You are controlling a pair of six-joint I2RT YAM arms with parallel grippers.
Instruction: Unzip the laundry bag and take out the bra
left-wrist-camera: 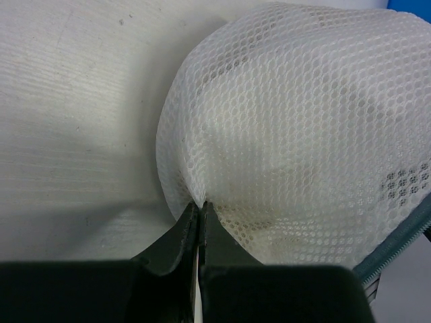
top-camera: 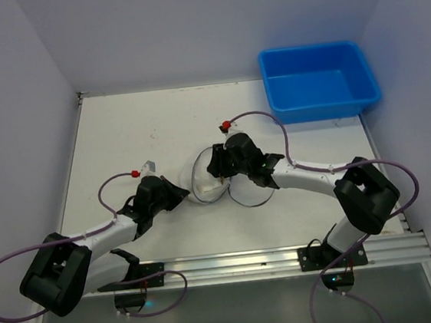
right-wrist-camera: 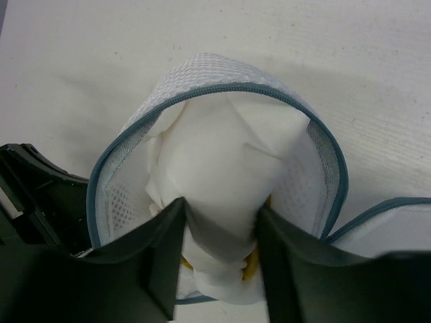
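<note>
The laundry bag point(top-camera: 202, 184) of white mesh lies mid-table between both arms. In the left wrist view the bag point(left-wrist-camera: 303, 134) fills the right part of the frame, and my left gripper point(left-wrist-camera: 200, 206) is shut on a pinch of its mesh at the lower edge. In the right wrist view the bag's teal zipper rim point(right-wrist-camera: 222, 87) gapes open. Inside is the bra point(right-wrist-camera: 222, 168), showing its white padded side with a mustard-yellow edge point(right-wrist-camera: 250, 266). My right gripper point(right-wrist-camera: 219, 225) reaches into the opening, and its two fingers press on either side of the bra.
A blue plastic bin point(top-camera: 319, 81) stands at the far right of the table. Grey walls close in the table on the left, back and right.
</note>
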